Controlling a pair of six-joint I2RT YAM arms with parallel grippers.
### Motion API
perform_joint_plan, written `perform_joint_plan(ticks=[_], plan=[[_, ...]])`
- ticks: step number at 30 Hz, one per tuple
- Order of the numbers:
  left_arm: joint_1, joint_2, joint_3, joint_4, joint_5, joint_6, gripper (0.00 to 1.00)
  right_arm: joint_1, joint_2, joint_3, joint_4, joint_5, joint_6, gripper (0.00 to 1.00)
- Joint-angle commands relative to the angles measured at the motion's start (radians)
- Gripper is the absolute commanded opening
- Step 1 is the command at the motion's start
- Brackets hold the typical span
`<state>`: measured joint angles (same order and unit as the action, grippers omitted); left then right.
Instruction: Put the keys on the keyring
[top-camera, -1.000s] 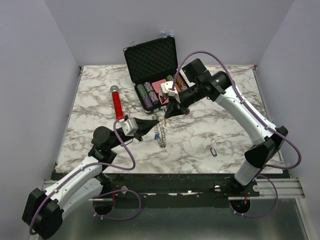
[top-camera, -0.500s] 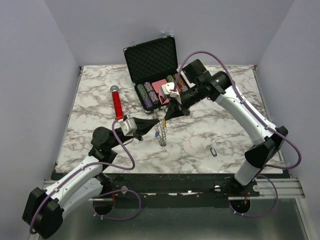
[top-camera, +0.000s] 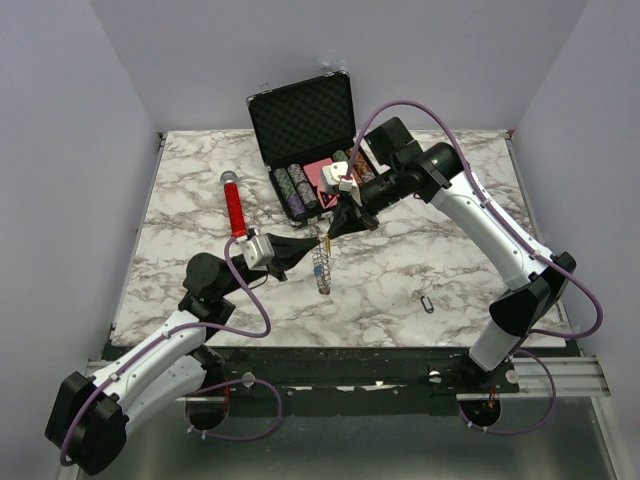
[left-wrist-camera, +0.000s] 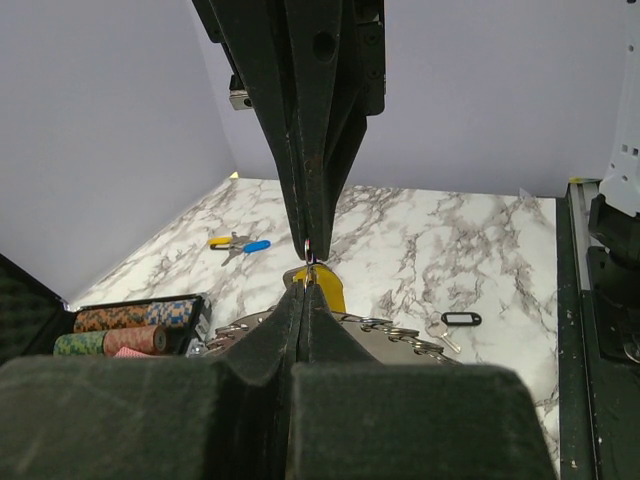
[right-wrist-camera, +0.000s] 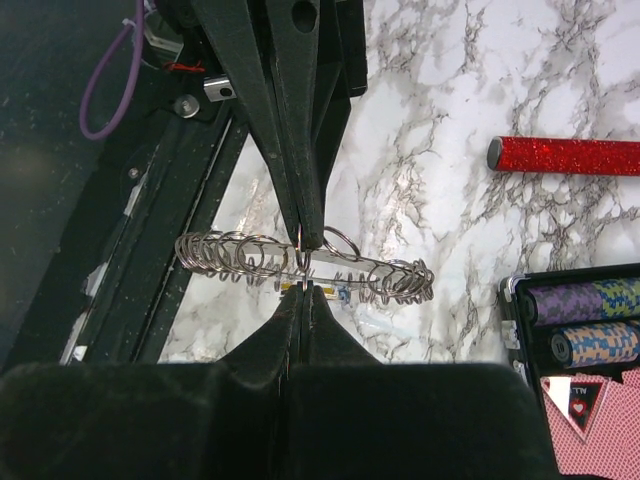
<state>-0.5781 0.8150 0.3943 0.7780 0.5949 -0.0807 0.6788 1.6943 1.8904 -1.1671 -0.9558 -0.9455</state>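
Observation:
The keyring (top-camera: 321, 266) hangs on edge above mid-table. In the right wrist view it is a flat silver bar fringed with small rings (right-wrist-camera: 232, 258). My left gripper (top-camera: 307, 247) is shut on its top edge, tip to tip with my right gripper (top-camera: 333, 230). The right gripper is shut on the little ring of a yellow-tagged key (left-wrist-camera: 328, 286), held against the keyring. A black-tagged key (top-camera: 427, 303) lies on the table to the right. A yellow-tagged and a blue-tagged key (left-wrist-camera: 240, 243) lie together further off in the left wrist view.
An open black case (top-camera: 305, 125) with poker chips and cards stands at the back. A red glitter microphone (top-camera: 235, 208) lies at the left. The marble table (top-camera: 450, 260) ends at a black rail in front.
Both grippers and the keyring have hardly moved. The yellow tag now sits closer against the left gripper's tip. Both grips are unchanged.

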Motion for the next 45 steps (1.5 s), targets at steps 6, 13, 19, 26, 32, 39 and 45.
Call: perform_joint_plan(ticks=[6, 13, 19, 26, 32, 39, 45], plan=[[-0.003, -0.002, 0.003, 0.072, 0.006, -0.019, 0.0, 0.004, -0.002, -0.001, 0.024, -0.023, 0.028, 0.01], [-0.002, -0.013, -0.002, 0.061, -0.027, -0.005, 0.0, 0.004, -0.007, -0.005, 0.027, 0.002, 0.037, 0.01], [-0.003, -0.02, -0.003, 0.058, -0.038, -0.001, 0.0, 0.004, -0.005, -0.005, 0.014, -0.008, 0.025, 0.0], [-0.002, -0.028, -0.008, 0.058, -0.053, 0.004, 0.0, 0.004, -0.005, -0.004, 0.012, -0.006, 0.02, 0.01], [-0.002, -0.025, -0.006, 0.058, -0.052, 0.002, 0.0, 0.002, -0.004, 0.003, 0.009, -0.014, 0.019, 0.0], [-0.002, -0.02, -0.006, 0.063, -0.043, -0.004, 0.0, 0.004, 0.001, 0.007, 0.018, -0.015, 0.028, 0.0], [-0.006, -0.016, -0.005, 0.064, -0.032, -0.008, 0.0, 0.004, 0.004, 0.007, 0.023, -0.015, 0.034, 0.01]])
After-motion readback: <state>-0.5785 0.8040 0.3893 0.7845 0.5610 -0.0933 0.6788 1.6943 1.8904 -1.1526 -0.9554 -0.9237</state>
